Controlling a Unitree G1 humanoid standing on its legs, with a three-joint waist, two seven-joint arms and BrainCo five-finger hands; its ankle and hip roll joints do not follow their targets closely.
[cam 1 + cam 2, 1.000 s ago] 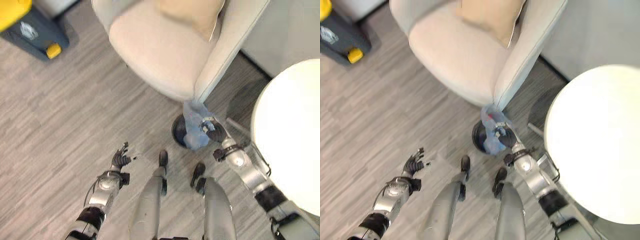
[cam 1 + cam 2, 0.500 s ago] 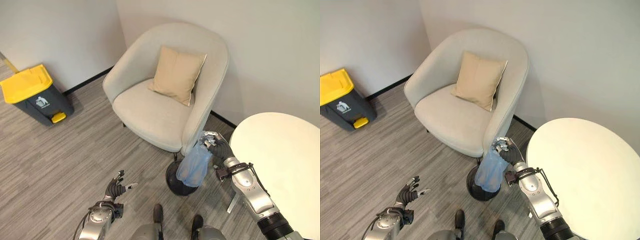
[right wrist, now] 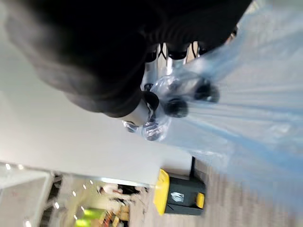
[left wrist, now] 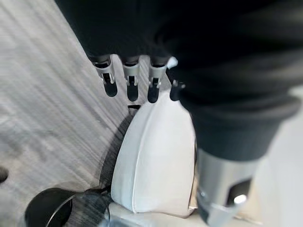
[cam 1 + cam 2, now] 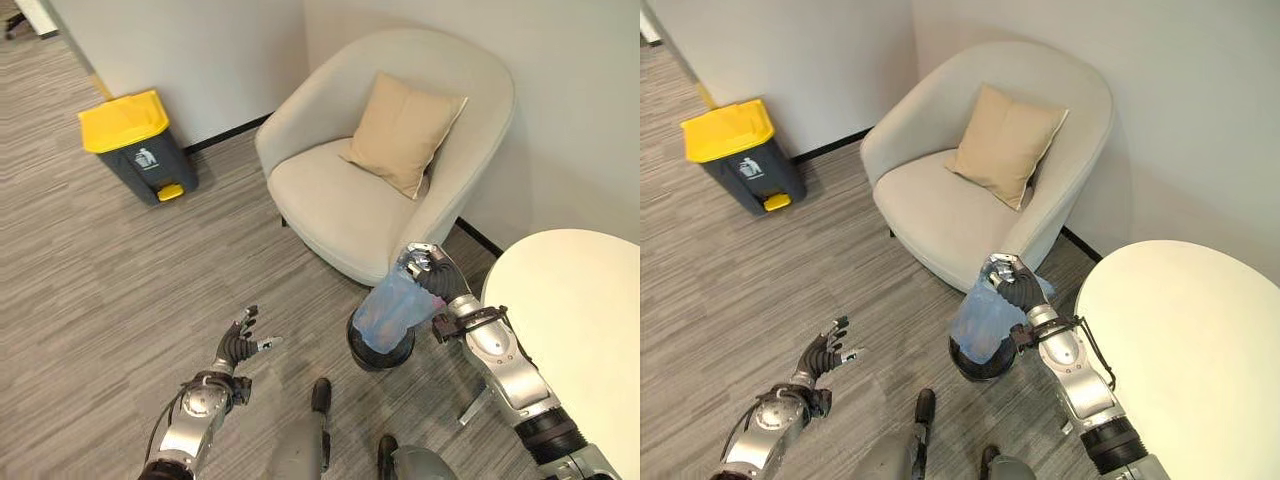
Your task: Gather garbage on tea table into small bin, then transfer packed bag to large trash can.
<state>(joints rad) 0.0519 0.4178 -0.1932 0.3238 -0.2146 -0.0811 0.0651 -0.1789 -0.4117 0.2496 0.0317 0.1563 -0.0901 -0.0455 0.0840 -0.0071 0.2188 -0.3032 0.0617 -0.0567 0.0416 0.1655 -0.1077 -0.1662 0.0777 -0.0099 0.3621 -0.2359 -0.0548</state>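
Observation:
A pale blue plastic bag (image 5: 390, 306) hangs from my right hand (image 5: 432, 275), whose fingers are curled round its gathered top (image 3: 176, 101). The bag hangs just above a small black round bin (image 5: 378, 345) on the floor beside the armchair. The large trash can (image 5: 135, 146), dark grey with a yellow lid, stands by the wall at the far left; its lid is down. My left hand (image 5: 236, 348) is held low over the floor with its fingers (image 4: 131, 89) straight and nothing in it.
A cream armchair (image 5: 370, 195) with a tan cushion (image 5: 403, 130) stands right behind the small bin. The round white tea table (image 5: 580, 330) is at the right. Grey wood-look floor (image 5: 120, 280) stretches between me and the large can.
The camera has swung to the left, so the large can sits further into view. My right hand still holds the bag over the small bin; the left hand stays open.

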